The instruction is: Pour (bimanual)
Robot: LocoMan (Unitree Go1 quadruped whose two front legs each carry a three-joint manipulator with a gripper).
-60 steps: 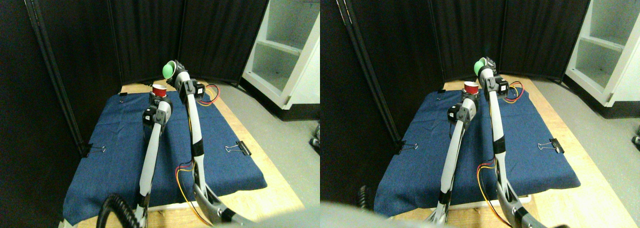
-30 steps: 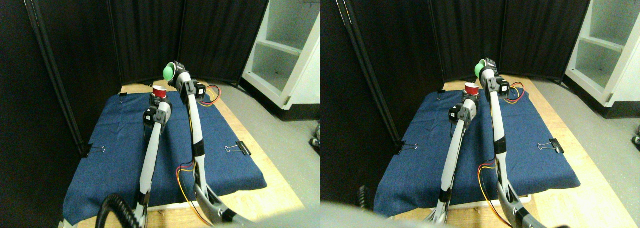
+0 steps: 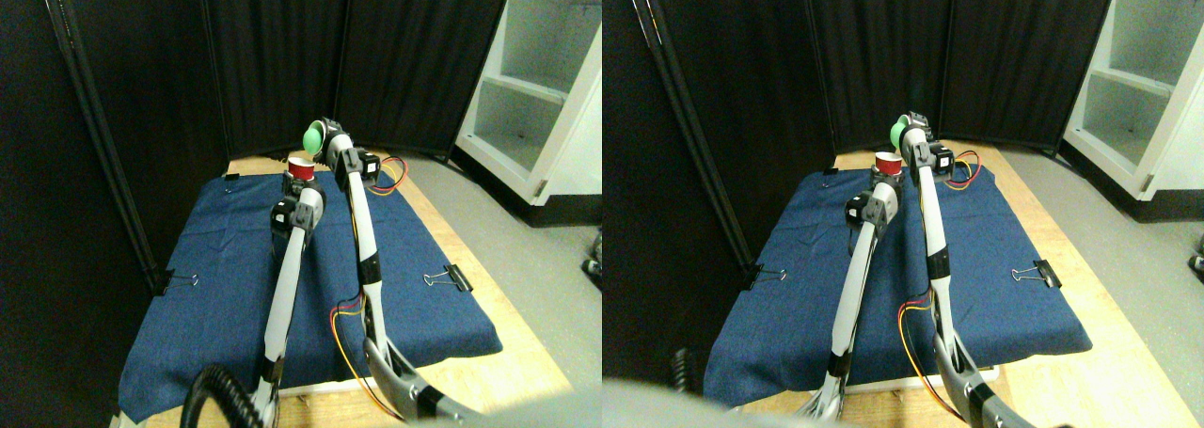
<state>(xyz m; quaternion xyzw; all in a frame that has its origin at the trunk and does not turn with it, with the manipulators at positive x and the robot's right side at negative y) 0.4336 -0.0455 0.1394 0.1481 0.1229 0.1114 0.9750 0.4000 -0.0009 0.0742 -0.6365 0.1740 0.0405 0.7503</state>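
Note:
A red cup [image 3: 300,168] stands upright at the far end of the blue cloth [image 3: 216,277], held at the tip of my left gripper [image 3: 299,185]. A green cup [image 3: 313,140] is tilted on its side, mouth toward the left, just above and to the right of the red cup. My right gripper [image 3: 324,136] is shut on the green cup, raised over the far edge of the cloth. The jaws themselves are too small to make out around either cup.
The cloth covers a wooden table [image 3: 508,353] and is held by binder clips [image 3: 450,278] on the right and left [image 3: 179,280] edges. Black curtains [image 3: 282,61] close the back and left. A white shelf unit [image 3: 541,89] stands at the right.
My right arm has swung slightly left and down, bringing the tilted green cup closer over the red cup. The left arm and red cup have stayed put.

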